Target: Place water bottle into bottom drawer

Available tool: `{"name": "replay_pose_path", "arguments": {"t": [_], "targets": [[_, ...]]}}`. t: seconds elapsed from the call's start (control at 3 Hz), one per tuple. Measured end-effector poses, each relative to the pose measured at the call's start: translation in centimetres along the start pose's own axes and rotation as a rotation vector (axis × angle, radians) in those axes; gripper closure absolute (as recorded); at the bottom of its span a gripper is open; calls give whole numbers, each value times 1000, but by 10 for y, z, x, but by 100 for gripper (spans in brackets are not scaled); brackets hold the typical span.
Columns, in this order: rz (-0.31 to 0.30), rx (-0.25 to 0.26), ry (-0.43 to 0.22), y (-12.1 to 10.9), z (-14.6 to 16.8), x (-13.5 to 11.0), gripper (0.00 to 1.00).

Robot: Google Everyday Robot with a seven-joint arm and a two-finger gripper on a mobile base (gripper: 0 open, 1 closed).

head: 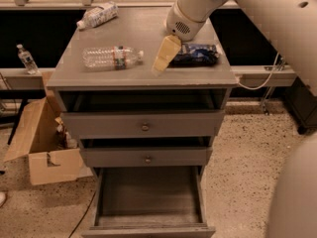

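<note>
On the bench's [198, 76] left half, towards the front edge, the water bottle [111, 57] lies on its side, cap pointing right. Just right of the cap, apart from it, hangs the gripper [166, 56]; whether it is spread or closed cannot be told. Below, the bottom drawer [148, 197] stands open.

The cream-yellow gripper [159, 67] hangs from an off-white arm [257, 14] over the grey cabinet top [133, 33]. Just left of it is the clear bottle [106, 57], banded red and blue with a white cap, and just right of it a dark blue bag [195, 54]. Farther left and behind lies a second bottle [96, 15] in a white-and-blue pattern. Beneath the gripper, the grey drawer fronts carry brass knobs [145, 127], the bottom drawer [148, 192] is dark grey inside, the box [37, 148] is brown, and the floor [247, 172] is beige speckled dark.
</note>
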State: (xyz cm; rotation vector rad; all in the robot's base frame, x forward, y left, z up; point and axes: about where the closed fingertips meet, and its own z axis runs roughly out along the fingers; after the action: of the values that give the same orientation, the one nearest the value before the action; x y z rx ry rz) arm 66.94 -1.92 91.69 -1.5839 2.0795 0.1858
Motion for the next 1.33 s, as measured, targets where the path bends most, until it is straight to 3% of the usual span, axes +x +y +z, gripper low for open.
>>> {"name": "replay_pose_path", "arguments": {"t": [1.33], "targets": [[-160,-136,-11,-16,96,-90,0]]}}
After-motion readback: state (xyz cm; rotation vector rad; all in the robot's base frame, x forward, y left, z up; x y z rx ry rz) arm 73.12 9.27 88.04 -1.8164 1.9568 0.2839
